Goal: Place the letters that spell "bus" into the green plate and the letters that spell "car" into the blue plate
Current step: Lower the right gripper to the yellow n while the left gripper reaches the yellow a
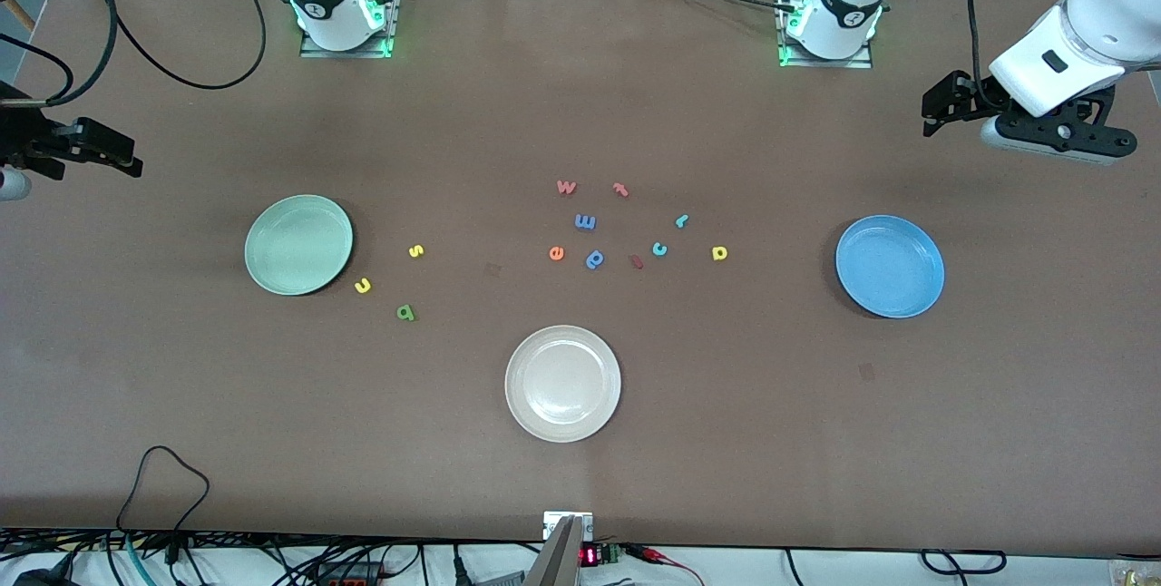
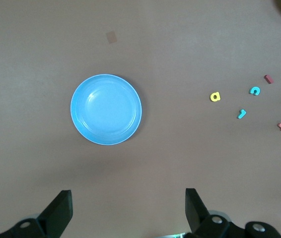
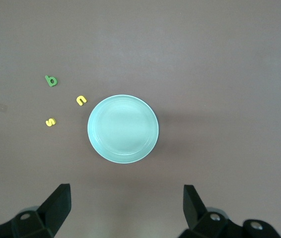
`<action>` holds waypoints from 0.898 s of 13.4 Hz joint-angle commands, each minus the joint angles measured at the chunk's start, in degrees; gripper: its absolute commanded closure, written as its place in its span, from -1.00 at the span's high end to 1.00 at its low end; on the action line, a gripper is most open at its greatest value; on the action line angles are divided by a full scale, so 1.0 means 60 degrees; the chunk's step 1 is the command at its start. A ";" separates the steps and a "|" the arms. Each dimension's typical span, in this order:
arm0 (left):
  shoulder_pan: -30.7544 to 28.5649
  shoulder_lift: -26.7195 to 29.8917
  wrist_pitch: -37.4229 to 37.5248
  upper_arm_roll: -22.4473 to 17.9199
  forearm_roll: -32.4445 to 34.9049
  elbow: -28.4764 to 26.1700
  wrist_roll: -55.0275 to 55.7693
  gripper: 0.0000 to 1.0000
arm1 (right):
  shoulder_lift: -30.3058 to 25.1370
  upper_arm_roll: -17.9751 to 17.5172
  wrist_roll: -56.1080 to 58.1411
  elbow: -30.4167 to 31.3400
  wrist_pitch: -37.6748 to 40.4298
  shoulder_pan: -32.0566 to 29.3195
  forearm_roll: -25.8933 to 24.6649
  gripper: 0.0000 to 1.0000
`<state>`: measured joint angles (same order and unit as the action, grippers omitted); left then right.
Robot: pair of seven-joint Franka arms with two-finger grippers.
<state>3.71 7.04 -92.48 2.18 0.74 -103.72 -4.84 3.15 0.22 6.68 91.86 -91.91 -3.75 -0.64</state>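
The green plate (image 1: 298, 244) lies toward the right arm's end of the table. Beside it lie a yellow s (image 1: 416, 250), a yellow u (image 1: 363, 286) and a dark green b (image 1: 405, 313). The blue plate (image 1: 890, 266) lies toward the left arm's end, with a yellow a (image 1: 719, 252), a teal c (image 1: 660, 249) and a teal r (image 1: 682, 221) beside it. Both plates hold nothing. My left gripper (image 2: 129, 208) hangs open high over the table by the blue plate (image 2: 106, 109). My right gripper (image 3: 127, 206) hangs open high by the green plate (image 3: 123, 129).
A cream-white plate (image 1: 562, 383) sits mid-table, nearer to the front camera than the letters. Other letters cluster in the middle: an orange e (image 1: 556, 253), a blue p (image 1: 595, 259), a blue m (image 1: 585, 222), a pink w (image 1: 566, 187), a red t (image 1: 620, 190).
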 commanded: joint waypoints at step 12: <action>0.0085 -0.1214 0.1760 -0.0012 -0.0151 0.0193 0.0294 1.00 | 0.2137 -0.0125 -0.0117 -0.0032 -0.0481 0.0521 0.0107 1.00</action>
<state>3.76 4.48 -84.31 2.17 0.73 -103.90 -3.83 11.97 -0.36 6.64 92.51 -91.49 -2.47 -0.44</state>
